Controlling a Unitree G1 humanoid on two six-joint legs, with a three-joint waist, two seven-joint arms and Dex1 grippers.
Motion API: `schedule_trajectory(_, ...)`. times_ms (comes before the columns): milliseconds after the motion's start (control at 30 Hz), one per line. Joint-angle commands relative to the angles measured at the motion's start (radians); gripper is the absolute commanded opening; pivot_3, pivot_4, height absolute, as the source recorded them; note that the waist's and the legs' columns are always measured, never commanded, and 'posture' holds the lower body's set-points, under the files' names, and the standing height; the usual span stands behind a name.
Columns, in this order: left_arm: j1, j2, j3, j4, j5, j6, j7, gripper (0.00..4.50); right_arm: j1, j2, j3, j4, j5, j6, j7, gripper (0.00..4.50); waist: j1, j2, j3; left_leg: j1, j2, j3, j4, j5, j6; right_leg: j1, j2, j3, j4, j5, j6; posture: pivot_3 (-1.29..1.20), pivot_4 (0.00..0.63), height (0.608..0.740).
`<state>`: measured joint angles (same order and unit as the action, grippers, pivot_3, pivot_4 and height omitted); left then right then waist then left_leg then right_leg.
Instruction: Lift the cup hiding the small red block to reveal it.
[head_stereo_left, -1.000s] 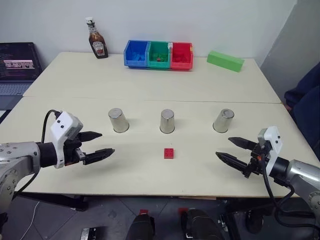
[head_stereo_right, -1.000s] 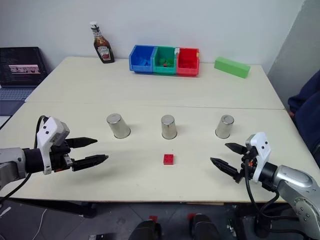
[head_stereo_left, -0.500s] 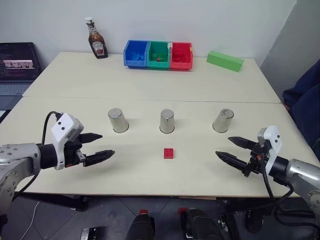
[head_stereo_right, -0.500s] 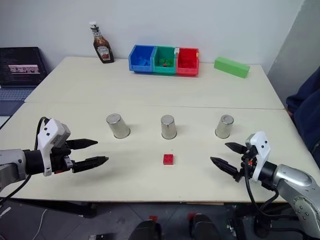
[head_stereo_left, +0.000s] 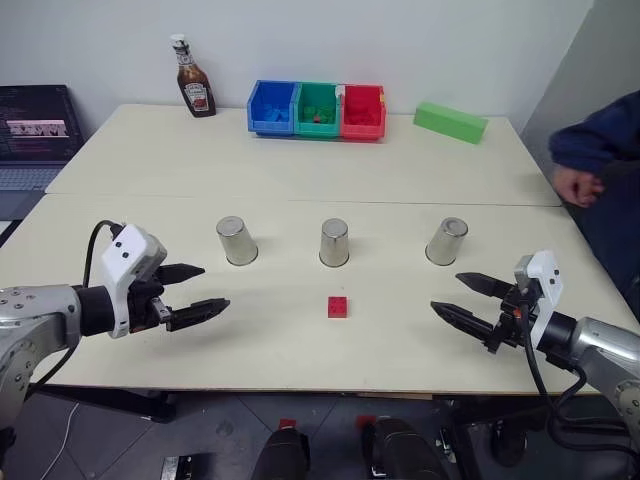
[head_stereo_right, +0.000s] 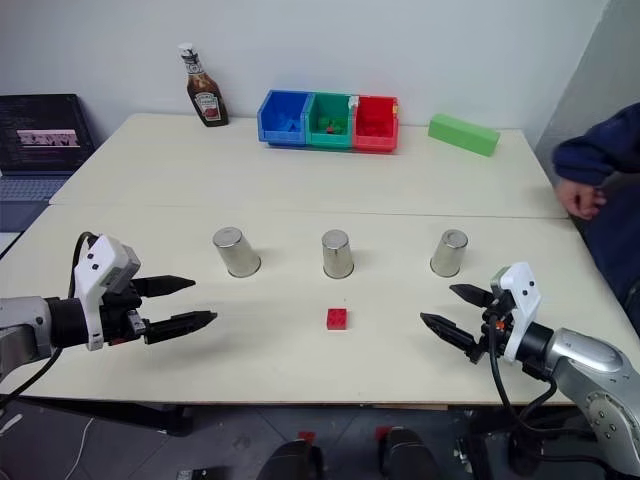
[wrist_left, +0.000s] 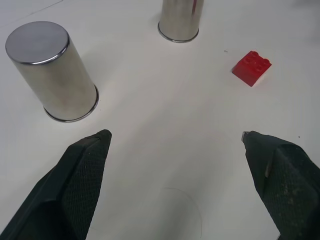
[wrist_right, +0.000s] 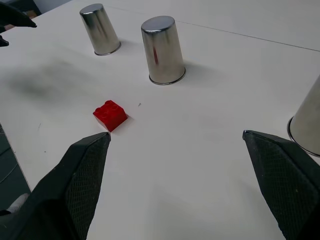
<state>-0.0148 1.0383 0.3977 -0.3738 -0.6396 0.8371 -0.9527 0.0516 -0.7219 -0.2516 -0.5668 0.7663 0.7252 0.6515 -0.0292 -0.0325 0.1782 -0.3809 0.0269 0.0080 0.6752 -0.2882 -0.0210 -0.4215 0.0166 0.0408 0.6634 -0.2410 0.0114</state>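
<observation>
Since the earlier frame, a person's hand (head_stereo_left: 577, 186) with a dark blue sleeve (head_stereo_left: 598, 140) has come in at the far right edge of the table (head_stereo_left: 400, 170), while both arms and all things on the table have kept their places. The left gripper (head_stereo_left: 199, 291) hovers above the table with its two black fingers spread wide and nothing between them, pointing forward and to the right, slightly downward. The right gripper (head_stereo_left: 463, 298) is also released, its fingers wide apart and empty, pointing forward and to the left, nearly level. Three silver cups stand upside down in a row beyond both grippers: the left cup (head_stereo_left: 237, 241) is ahead of the left gripper, the middle cup (head_stereo_left: 334, 243) is between the two grippers and farther away, and the right cup (head_stereo_left: 446, 241) is just beyond the right gripper. The small red block (head_stereo_left: 338, 306) lies uncovered on the table between the two grippers, just in front of the middle cup and not touching it.
</observation>
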Motion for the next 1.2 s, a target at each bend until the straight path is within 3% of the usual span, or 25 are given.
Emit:
schedule_trajectory(33, -0.018, 0.019, 0.025, 0.0, 0.005, -0.023, -0.008, 4.46, -0.01, 0.002, -0.011, -0.018, 0.001, -0.019, 0.003, 4.5, 0.0, 0.0, 0.0, 0.0, 0.0, 0.0, 0.0, 0.0, 0.0, 0.0, 0.0, 0.0, 0.0, 0.0, 0.0, 0.0, 0.15, 0.74)
schedule_trajectory(1200, -0.029, 0.015, 0.013, 0.01, 0.008, -0.046, -0.006, 4.46, -0.023, 0.018, -0.001, -0.016, -0.013, -0.022, 0.001, 4.5, 0.0, 0.0, 0.0, 0.0, 0.0, 0.0, 0.0, 0.0, 0.0, 0.0, 0.0, 0.0, 0.0, 0.0, 0.0, 0.0, 0.15, 0.74)
